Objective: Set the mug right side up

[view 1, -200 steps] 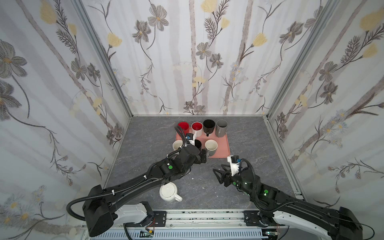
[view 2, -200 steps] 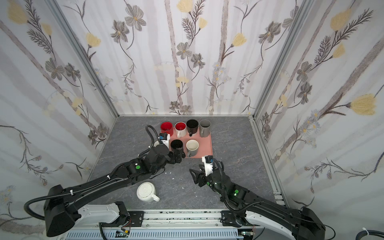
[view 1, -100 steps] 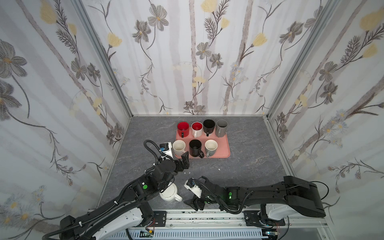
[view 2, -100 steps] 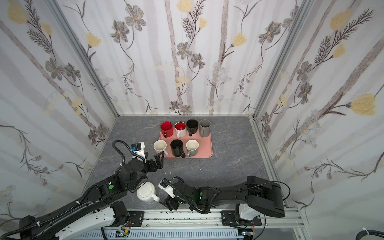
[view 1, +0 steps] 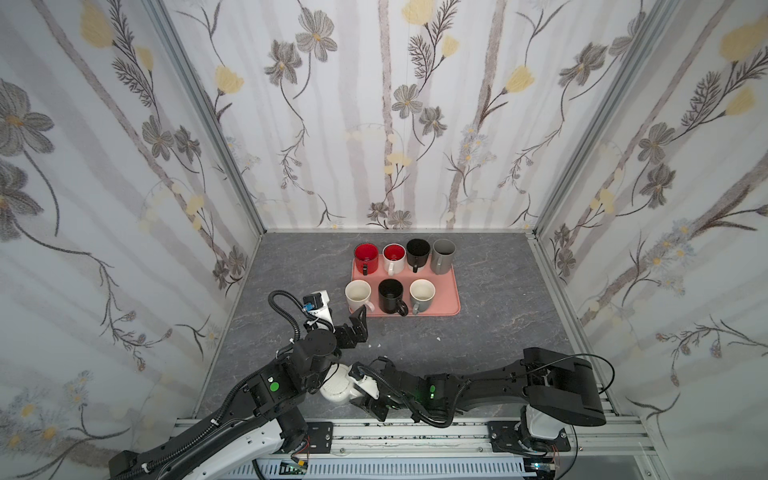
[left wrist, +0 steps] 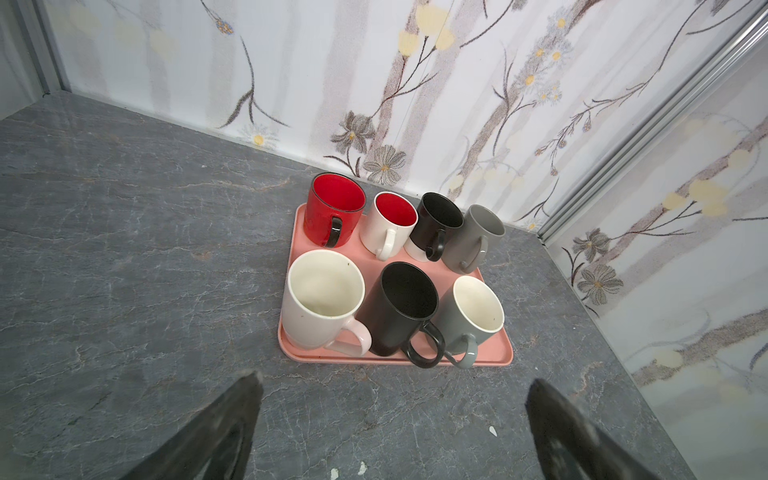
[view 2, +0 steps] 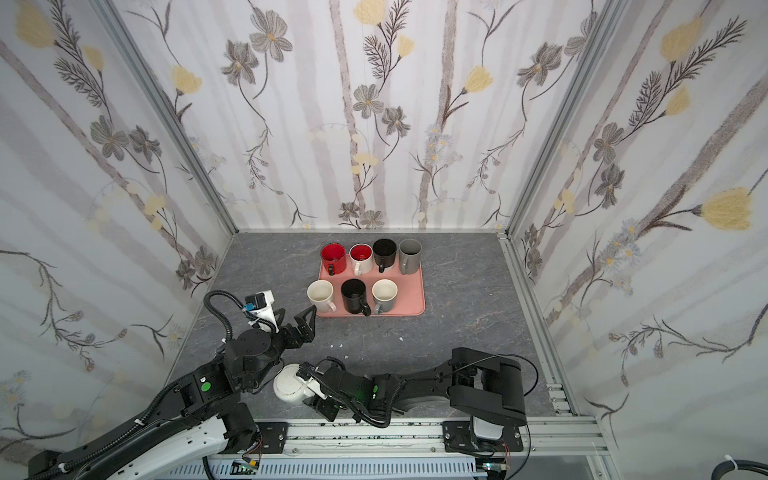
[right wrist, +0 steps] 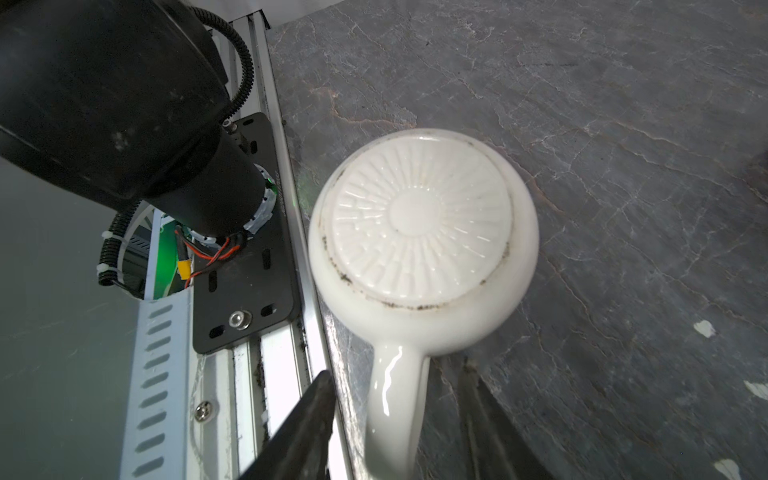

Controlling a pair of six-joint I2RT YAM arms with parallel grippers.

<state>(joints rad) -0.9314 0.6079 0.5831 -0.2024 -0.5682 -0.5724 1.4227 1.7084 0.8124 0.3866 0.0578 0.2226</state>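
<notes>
White mug sits upside down, base up, on table at front edge by the rail. R gripper straddles its handle, jaws part-open w/ gaps both sides, nothing gripped. R arm lies low, reaching across the middle. L gripper hovers wide open, empty, near pink tray. Count: 1 flipped mug, 7 upright mugs on tray, 4 back, 3 front.

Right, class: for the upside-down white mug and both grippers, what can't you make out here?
The white mug, mouth and inside: face down, hidden in every view.
Its handle: the end is cut off by the right wrist view's edge.
The mug's side in both top views: partly covered by the right gripper.
The left gripper: blurred, cut off by the left wrist view's edge.
</notes>
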